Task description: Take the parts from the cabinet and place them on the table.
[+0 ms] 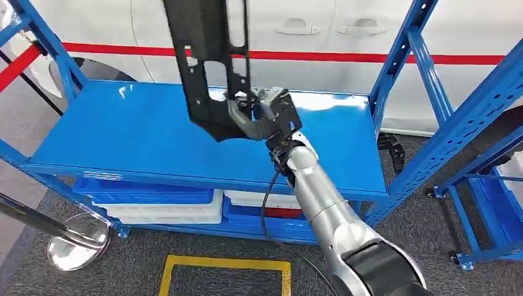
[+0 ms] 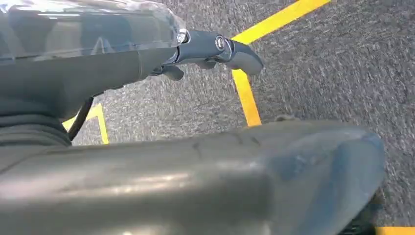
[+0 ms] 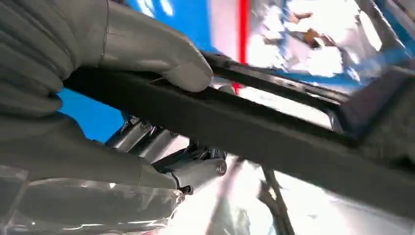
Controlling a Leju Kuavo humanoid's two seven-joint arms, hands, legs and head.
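Relative to the blue shelf [image 1: 142,132], going left to right. Left of it and lower, near the floor: a chrome stanchion base [image 1: 77,246], out of the likely path. At its left rear corner, a blue upright [image 1: 52,46]. Above its middle: the black part [image 1: 206,68], a long panel with cut-outs, held upright and clear of the surface, its lower end pinched between thumb and fingers of the right hand [image 1: 265,117]. Grip low, bulk high, so a likely risk of the panel tipping or twisting in the grasp. At its right end, slanted blue uprights [image 1: 401,55] close by; swinging that way risks a strike. Freest room toward the robot, over the front edge. Left hand [image 2: 215,49] hanging over carpet, holding nothing, fingers open and extended.
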